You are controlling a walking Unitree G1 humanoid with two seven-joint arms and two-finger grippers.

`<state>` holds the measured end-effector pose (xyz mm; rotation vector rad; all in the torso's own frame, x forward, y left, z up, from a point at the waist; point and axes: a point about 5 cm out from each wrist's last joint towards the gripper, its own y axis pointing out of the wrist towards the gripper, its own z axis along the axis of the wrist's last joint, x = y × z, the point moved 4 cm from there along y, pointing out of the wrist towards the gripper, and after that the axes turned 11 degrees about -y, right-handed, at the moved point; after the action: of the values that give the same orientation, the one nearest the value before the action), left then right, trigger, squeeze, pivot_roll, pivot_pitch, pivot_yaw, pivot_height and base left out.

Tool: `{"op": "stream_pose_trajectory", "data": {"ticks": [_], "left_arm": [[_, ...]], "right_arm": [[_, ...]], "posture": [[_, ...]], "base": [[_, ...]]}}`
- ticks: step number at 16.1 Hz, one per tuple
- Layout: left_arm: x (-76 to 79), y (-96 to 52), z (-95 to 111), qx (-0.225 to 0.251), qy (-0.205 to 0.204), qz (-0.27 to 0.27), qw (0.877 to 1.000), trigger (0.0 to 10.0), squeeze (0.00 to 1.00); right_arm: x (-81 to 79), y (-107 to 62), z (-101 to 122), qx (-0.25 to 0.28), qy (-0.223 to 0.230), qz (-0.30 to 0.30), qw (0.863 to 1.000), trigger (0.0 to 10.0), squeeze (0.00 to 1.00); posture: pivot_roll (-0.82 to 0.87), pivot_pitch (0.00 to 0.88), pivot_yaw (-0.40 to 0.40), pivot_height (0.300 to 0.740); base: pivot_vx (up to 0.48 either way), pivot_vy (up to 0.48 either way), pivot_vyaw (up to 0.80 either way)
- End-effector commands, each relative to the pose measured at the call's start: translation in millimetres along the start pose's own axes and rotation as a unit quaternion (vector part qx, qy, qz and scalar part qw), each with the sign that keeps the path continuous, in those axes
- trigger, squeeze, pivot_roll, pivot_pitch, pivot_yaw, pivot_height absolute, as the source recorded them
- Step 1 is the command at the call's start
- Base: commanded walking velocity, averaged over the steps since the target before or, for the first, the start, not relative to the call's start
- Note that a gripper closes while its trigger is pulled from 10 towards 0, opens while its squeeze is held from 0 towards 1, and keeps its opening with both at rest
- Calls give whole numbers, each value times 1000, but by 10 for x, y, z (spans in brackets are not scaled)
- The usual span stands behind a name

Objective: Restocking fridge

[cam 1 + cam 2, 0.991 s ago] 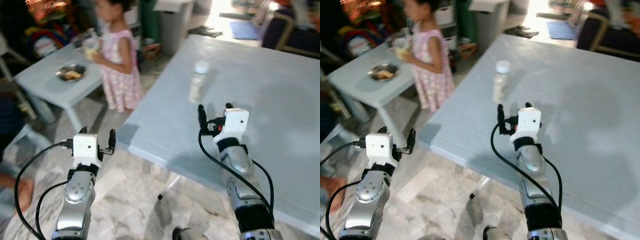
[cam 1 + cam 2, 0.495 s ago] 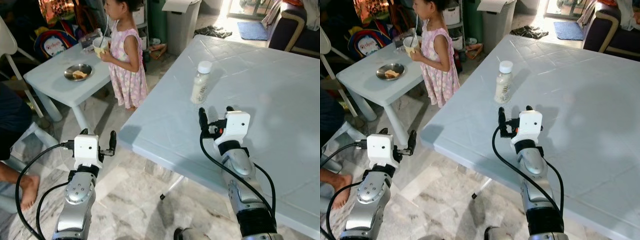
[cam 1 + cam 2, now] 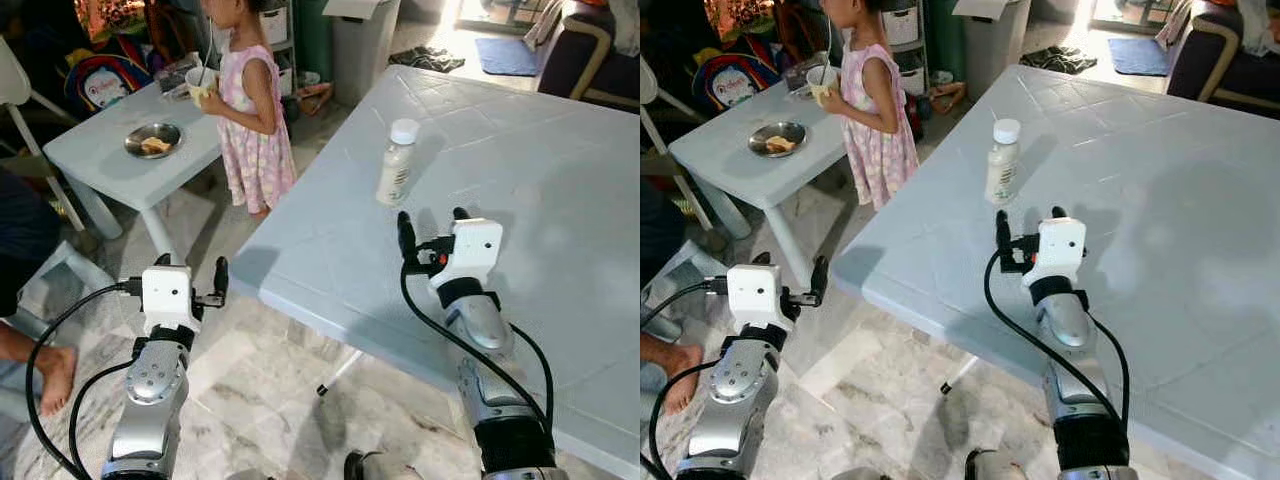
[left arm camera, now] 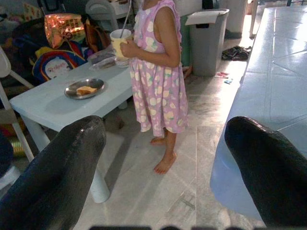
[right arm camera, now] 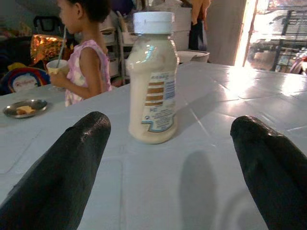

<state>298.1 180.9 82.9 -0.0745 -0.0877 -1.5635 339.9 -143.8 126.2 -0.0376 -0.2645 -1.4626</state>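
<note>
The bottle (image 5: 152, 79) looks like smooth translucent plastic with a matt white cap and a glossy paper or film label. The large table (image 3: 560, 180) is pale blue plastic, faintly glossy, moulded in a tile pattern. The small table (image 4: 57, 103) has a similar smooth plastic top and bears a shiny metal dish (image 4: 84, 88). The floor (image 4: 158, 196) is polished marble-like stone. The gripper fingers (image 5: 57, 172) are matt black.

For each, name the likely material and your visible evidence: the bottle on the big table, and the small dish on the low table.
Bottle: probably translucent plastic, since creamy liquid shows through; white cap, printed label. Dish: likely metal, with a shiny grey rim.
</note>
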Motion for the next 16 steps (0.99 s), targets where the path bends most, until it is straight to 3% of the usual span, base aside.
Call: {"op": "stream_pose_trajectory", "data": {"ticks": [1, 4, 13, 16], "left_arm": [[-4, 1, 34, 6, 3, -1, 1000, 10000, 0], [-16, 3, 29, 6, 3, 0, 1000, 10000, 0], [-38, 7, 37, 6, 5, 2, 1000, 10000, 0], [-73, -63, 42, 1, 11, 3, 1000, 10000, 0]], "right_arm": [[-11, -2, 54, 8, -2, 6, 1000, 10000, 0], [-9, -5, 56, 9, -1, 9, 1000, 10000, 0], [-87, -11, 89, 25, -19, 28, 999, 10000, 0], [-41, 121, 214, 44, -34, 19, 998, 10000, 0]], "posture": [[-99, 87, 39, 740], [-102, 87, 38, 740], [-73, 82, 41, 740], [-44, 111, 54, 740]], "base": [[0, 0, -675], [0, 0, -675], [0, 0, 0], [0, 0, 0]]}}
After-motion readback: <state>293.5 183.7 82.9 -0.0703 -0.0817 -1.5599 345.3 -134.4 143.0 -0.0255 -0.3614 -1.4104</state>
